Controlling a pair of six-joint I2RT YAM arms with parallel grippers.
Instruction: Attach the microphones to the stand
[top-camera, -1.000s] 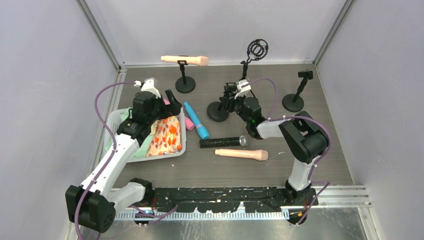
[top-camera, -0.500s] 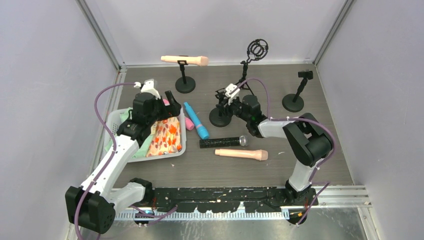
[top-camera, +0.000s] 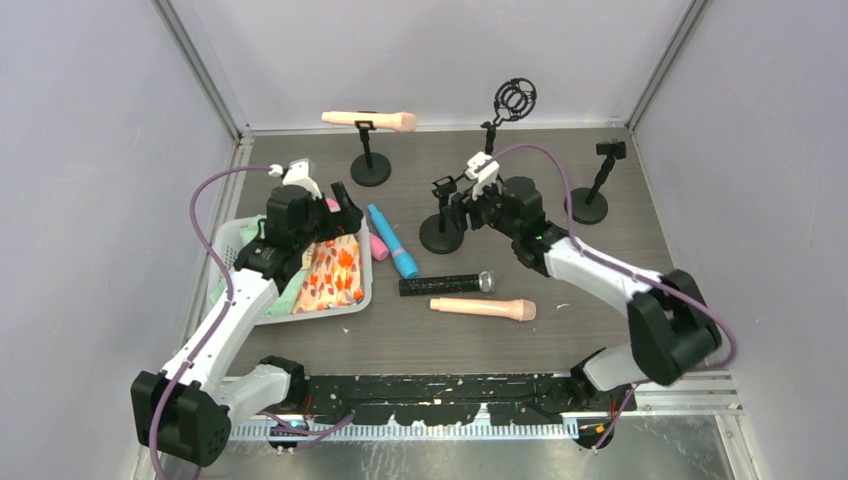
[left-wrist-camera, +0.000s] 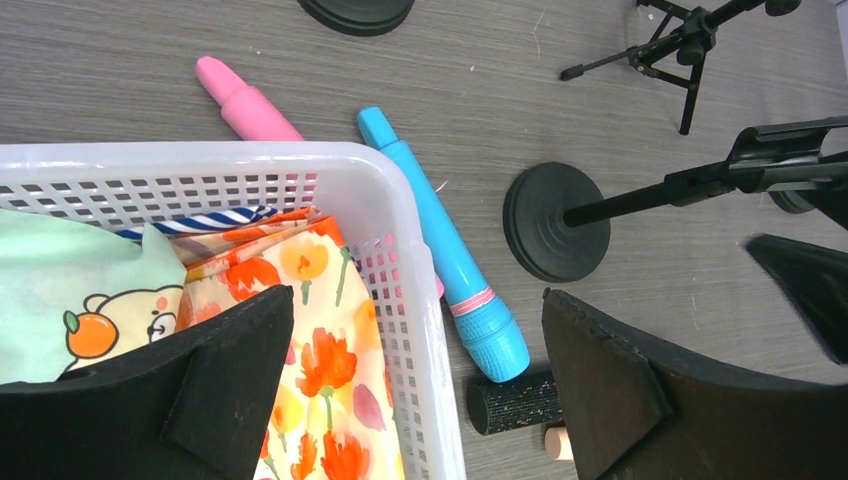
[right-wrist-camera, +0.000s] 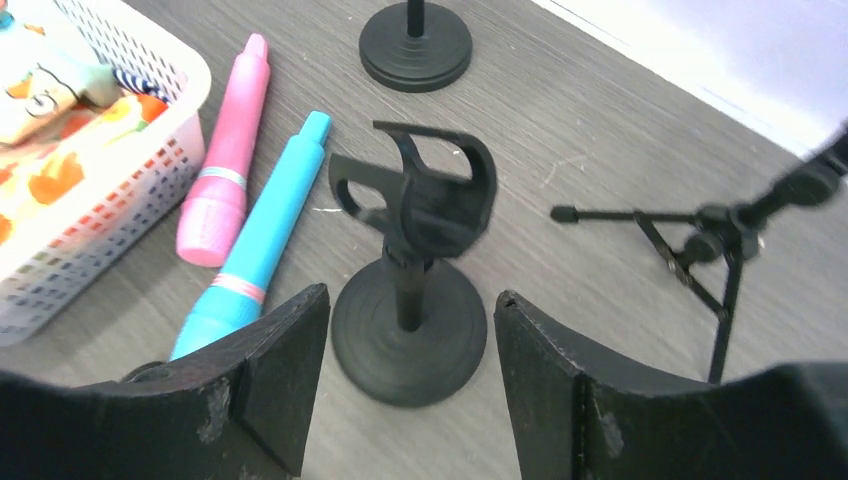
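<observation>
Tabletop (top-camera: 600, 300) | blue microphone (right-wrist-camera: 255, 250) left of right end effector (right-wrist-camera: 410, 325), apart

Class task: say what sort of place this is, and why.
Probably a robot test cell: plain walls enclose a table, left arm and right arm bolted at its edge, blue microphone and clip stand set out as props.

Bright, even light, faint shadows; tripod stand (right-wrist-camera: 718, 232) slightly smeared in right wrist view.

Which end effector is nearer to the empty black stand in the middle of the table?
Right. The right end effector is just beside the stand, open toward its clip; the left end effector is farther away, over the basket corner.
</observation>
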